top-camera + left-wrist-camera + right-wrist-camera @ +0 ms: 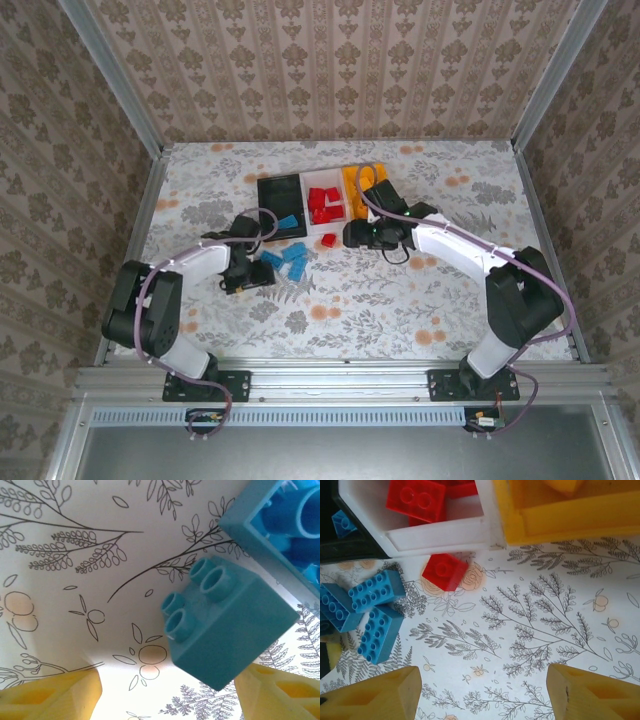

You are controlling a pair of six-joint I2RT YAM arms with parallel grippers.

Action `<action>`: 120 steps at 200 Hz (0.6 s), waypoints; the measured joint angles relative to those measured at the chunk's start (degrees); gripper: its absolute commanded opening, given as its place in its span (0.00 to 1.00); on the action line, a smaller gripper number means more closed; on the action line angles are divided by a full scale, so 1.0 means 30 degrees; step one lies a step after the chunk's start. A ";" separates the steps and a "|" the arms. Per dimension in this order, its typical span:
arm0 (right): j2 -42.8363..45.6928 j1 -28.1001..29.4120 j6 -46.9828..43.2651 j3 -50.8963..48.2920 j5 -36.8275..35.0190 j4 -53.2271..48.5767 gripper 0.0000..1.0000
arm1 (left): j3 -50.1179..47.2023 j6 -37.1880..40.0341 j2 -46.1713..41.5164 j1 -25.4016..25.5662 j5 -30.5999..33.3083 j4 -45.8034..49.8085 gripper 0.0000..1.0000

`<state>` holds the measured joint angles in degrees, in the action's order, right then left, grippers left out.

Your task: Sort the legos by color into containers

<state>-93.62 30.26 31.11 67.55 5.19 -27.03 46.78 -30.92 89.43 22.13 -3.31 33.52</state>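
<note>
Left fingers (50, 697) are open just short of a blue brick (225, 630); right fingers (370, 697) stand apart, empty.

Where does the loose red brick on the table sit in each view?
Top external: red brick at centre, just in front of the white bin.
Right wrist: upper left, just below the white bin's near wall.
Left wrist: aimed at blue bricks.
Shared landmark: white bin; blue bricks lie left of the red one.
</note>
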 measured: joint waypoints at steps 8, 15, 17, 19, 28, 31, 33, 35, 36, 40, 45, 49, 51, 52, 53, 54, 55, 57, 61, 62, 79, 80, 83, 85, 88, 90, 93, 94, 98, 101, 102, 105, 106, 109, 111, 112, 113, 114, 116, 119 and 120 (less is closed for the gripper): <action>0.0036 0.0000 0.0095 -0.0138 0.0007 0.0095 0.68 | 0.0219 0.0204 0.0211 0.0029 0.0051 0.0270 0.73; 0.0080 0.0000 0.0160 -0.0226 0.0015 0.0117 0.68 | 0.0401 0.0350 0.0379 0.0029 0.0080 0.0423 0.73; 0.0087 0.0000 0.0189 -0.0240 0.0015 0.0131 0.68 | 0.0452 0.0386 0.0430 0.0029 0.0087 0.0466 0.73; 0.0087 0.0000 0.0211 -0.0270 0.0015 0.0160 0.68 | 0.0488 0.0401 0.0459 0.0029 0.0095 0.0495 0.73; 0.0117 0.0000 0.0277 -0.0364 0.0044 0.0284 0.68 | 0.0780 0.0648 0.0692 0.0029 0.0109 0.0845 0.73; 0.0124 0.0000 0.0284 -0.0379 0.0066 0.0321 0.68 | 0.0896 0.0743 0.0787 0.0051 0.0117 0.0991 0.73; 0.0124 0.0000 0.0291 -0.0401 0.0066 0.0364 0.68 | 0.0954 0.0787 0.0831 0.0066 0.0124 0.1035 0.73; 0.0124 0.0000 0.0306 -0.0408 0.0080 0.0393 0.68 | 0.1027 0.0867 0.0896 0.0080 0.0117 0.1158 0.72; 0.0124 0.0000 0.0306 -0.0415 0.0087 0.0401 0.68 | 0.1056 0.0889 0.0918 0.0080 0.0124 0.1173 0.72; 0.0124 0.0000 0.0350 -0.0430 0.0095 0.0437 0.68 | 0.1217 0.1020 0.1064 0.0109 0.0160 0.1341 0.71; 0.0124 0.0000 0.0364 -0.0437 0.0138 0.0444 0.68 | 0.1377 0.1166 0.1202 0.0117 0.0197 0.1523 0.71; 0.0124 0.0000 0.0393 -0.0437 0.0153 0.0452 0.68 | 0.1501 0.1282 0.1333 0.0117 0.0262 0.1647 0.70; 0.0124 0.0000 0.0423 -0.0437 0.0160 0.0452 0.68 | 0.1574 0.1355 0.1392 0.0124 0.0277 0.1734 0.70; 0.0124 0.0000 0.0430 -0.0437 0.0160 0.0459 0.68 | 0.1596 0.1377 0.1413 0.0124 0.0270 0.1763 0.70; 0.0124 0.0000 0.0430 -0.0437 0.0160 0.0466 0.68 | 0.1625 0.1392 0.1435 0.0124 0.0277 0.1807 0.70; 0.0124 0.0000 0.0430 -0.0437 0.0160 0.0466 0.68 | 0.1690 0.1421 0.1479 0.0124 0.0277 0.1865 0.70; 0.0124 0.0007 0.0437 -0.0437 0.0168 0.0474 0.68 | 0.1712 0.1435 0.1501 0.0124 0.0284 0.1894 0.70; 0.0124 0.0007 0.0444 -0.0437 0.0175 0.0481 0.68 | 0.1785 0.1523 0.1559 0.0124 0.0270 0.2004 0.70; 0.0124 0.0029 0.0525 -0.0437 0.0211 0.0517 0.68 | 0.1953 0.1661 0.1690 0.0124 0.0277 0.2142 0.70; 0.0124 0.0029 0.0525 -0.0437 0.0219 0.0525 0.68 | 0.1982 0.1690 0.1712 0.0124 0.0277 0.2178 0.70; 0.0124 0.0131 0.0663 -0.0437 0.0277 0.0539 0.68 | 0.2521 0.2164 0.2164 0.0131 0.0277 0.2616 0.69; 0.0124 0.0131 0.0663 -0.0437 0.0277 0.0539 0.68 | 0.2550 0.2208 0.2186 0.0131 0.0277 0.2637 0.69; 0.0124 0.0146 0.0663 -0.0437 0.0284 0.0539 0.68 | 0.2608 0.2273 0.2237 0.0131 0.0270 0.2688 0.69; 0.0124 0.0153 0.0670 -0.0437 0.0284 0.0539 0.68 | 0.2659 0.2331 0.2273 0.0131 0.0277 0.2710 0.69; 0.0124 0.0168 0.0699 -0.0437 0.0291 0.0539 0.68 | 0.2710 0.2412 0.2317 0.0131 0.0277 0.2725 0.69; 0.0124 0.0182 0.0707 -0.0437 0.0284 0.0539 0.68 | 0.2739 0.2448 0.2346 0.0131 0.0277 0.2732 0.69; 0.0124 0.0189 0.0707 -0.0437 0.0291 0.0539 0.68 | 0.2798 0.2528 0.2390 0.0131 0.0277 0.2747 0.69; 0.0124 0.0197 0.0707 -0.0437 0.0291 0.0539 0.68 | 0.2812 0.2550 0.2404 0.0131 0.0277 0.2761 0.69; 0.0124 0.0226 0.0714 -0.0437 0.0284 0.0539 0.68 | 0.2907 0.2659 0.2463 0.0131 0.0277 0.2812 0.69; 0.0124 0.0248 0.0714 -0.0437 0.0284 0.0539 0.68 | 0.2958 0.2718 0.2499 0.0131 0.0270 0.2834 0.69; 0.0124 0.0255 0.0714 -0.0437 0.0284 0.0539 0.68 | 0.2965 0.2732 0.2514 0.0131 0.0270 0.2834 0.69; 0.0124 0.0270 0.0714 -0.0437 0.0291 0.0539 0.68 | 0.3002 0.2783 0.2543 0.0131 0.0270 0.2834 0.69; 0.0124 0.0277 0.0714 -0.0437 0.0291 0.0539 0.68 | 0.3024 0.2805 0.2550 0.0131 0.0270 0.2834 0.69; 0.0124 0.0306 0.0714 -0.0437 0.0284 0.0539 0.68 | 0.3060 0.2856 0.2579 0.0131 0.0270 0.2834 0.69; 0.0124 0.0313 0.0714 -0.0437 0.0291 0.0539 0.68 | 0.3089 0.2900 0.2594 0.0131 0.0270 0.2827 0.69; 0.0124 0.0313 0.0714 -0.0437 0.0291 0.0532 0.68 | 0.3096 0.2914 0.2594 0.0131 0.0262 0.2827 0.69; 0.0124 0.0321 0.0714 -0.0437 0.0291 0.0539 0.68 | 0.3118 0.2929 0.2616 0.0131 0.0262 0.2827 0.69; 0.0124 0.0328 0.0714 -0.0437 0.0284 0.0539 0.68 | 0.3133 0.2936 0.2616 0.0131 0.0262 0.2827 0.69; 0.0124 0.0350 0.0714 -0.0437 0.0291 0.0539 0.68 | 0.3162 0.2987 0.2630 0.0131 0.0262 0.2820 0.69; 0.0124 0.0364 0.0714 -0.0437 0.0284 0.0539 0.68 | 0.3206 0.3031 0.2659 0.0131 0.0255 0.2783 0.69; 0.0124 0.0372 0.0714 -0.0437 0.0291 0.0532 0.68 | 0.3213 0.3045 0.2667 0.0131 0.0248 0.2761 0.69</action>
<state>-93.25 31.38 33.26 66.24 6.07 -25.43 56.42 -21.78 97.43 22.52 -2.57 41.80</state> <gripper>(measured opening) 0.679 0.689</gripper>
